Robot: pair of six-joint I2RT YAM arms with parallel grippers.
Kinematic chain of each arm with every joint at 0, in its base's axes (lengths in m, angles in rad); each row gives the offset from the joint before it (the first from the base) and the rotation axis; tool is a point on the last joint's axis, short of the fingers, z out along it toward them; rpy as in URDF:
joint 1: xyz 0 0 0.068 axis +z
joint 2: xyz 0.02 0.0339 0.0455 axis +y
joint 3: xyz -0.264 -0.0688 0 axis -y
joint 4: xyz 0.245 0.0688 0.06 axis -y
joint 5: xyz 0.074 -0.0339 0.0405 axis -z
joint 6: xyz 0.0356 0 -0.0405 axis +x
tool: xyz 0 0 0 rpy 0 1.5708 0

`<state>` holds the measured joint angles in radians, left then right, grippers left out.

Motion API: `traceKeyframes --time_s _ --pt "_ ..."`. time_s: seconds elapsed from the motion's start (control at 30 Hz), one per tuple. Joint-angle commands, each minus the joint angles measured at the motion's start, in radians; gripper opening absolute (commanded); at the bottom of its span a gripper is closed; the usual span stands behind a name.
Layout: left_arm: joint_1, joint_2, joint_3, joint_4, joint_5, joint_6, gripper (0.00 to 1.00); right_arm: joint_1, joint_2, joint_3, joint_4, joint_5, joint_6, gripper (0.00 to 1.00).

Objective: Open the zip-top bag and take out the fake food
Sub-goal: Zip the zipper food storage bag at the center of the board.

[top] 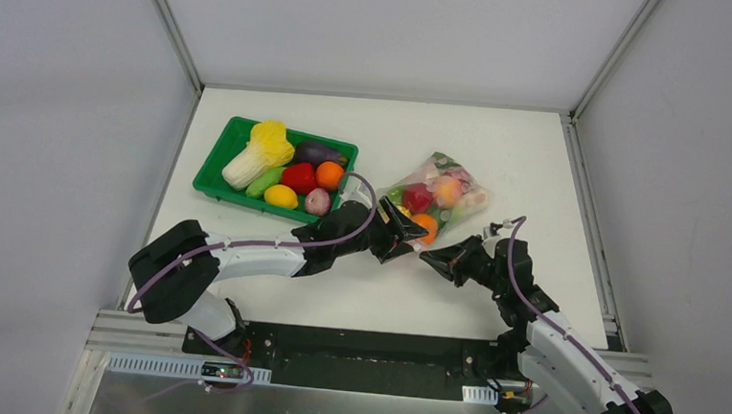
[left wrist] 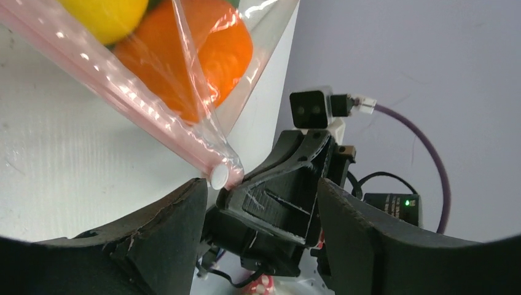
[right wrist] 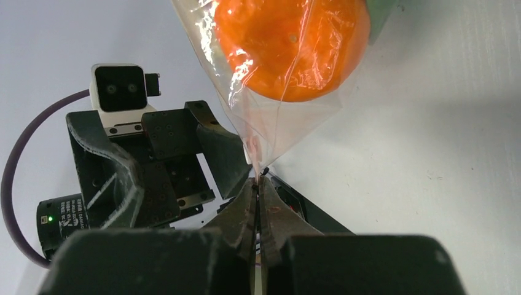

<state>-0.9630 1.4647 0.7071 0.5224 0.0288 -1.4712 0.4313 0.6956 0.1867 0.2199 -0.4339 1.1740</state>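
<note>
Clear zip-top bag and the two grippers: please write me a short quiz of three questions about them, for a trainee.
1. True or false: the right gripper is shut on a corner of the clear soft plastic zip-top bag with a pink zip strip.
2. Which item lies inside the bag, nearest to that pinched corner?
A. the glossy orange plastic fruit
B. the purple plastic eggplant
C. the yellow-white plastic napa cabbage
3. Fill in the gap: the jaws of the left gripper stand ____, with the end of the zip strip unclamped.

Key: 1 true; 2 A; 3 open.
</note>
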Motion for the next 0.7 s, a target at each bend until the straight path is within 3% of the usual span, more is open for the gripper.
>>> traceKeyframes --time_s 0.0,0.3,0.47,0.53,0.67 --pt "-0.024 0.038 0.051 -0.038 0.037 -0.047 0.66 -0.008 0.013 0.052 0.046 -0.023 -0.01 0.0" --pt "-0.036 0.06 0.069 -0.106 0.035 -0.063 0.6 -0.011 0.01 0.06 0.047 -0.03 -0.003 0.0" --pt "-0.035 0.091 0.057 -0.02 0.017 -0.076 0.5 -0.011 0.005 0.06 0.048 -0.031 0.003 0.0" --pt "-0.035 0.103 0.059 0.03 0.004 -0.08 0.42 -0.01 0.0 0.059 0.041 -0.031 0.003 0.0" --pt "-0.035 0.129 0.085 0.055 0.007 -0.08 0.13 -0.01 -0.022 0.053 0.012 -0.021 0.003 0.0"
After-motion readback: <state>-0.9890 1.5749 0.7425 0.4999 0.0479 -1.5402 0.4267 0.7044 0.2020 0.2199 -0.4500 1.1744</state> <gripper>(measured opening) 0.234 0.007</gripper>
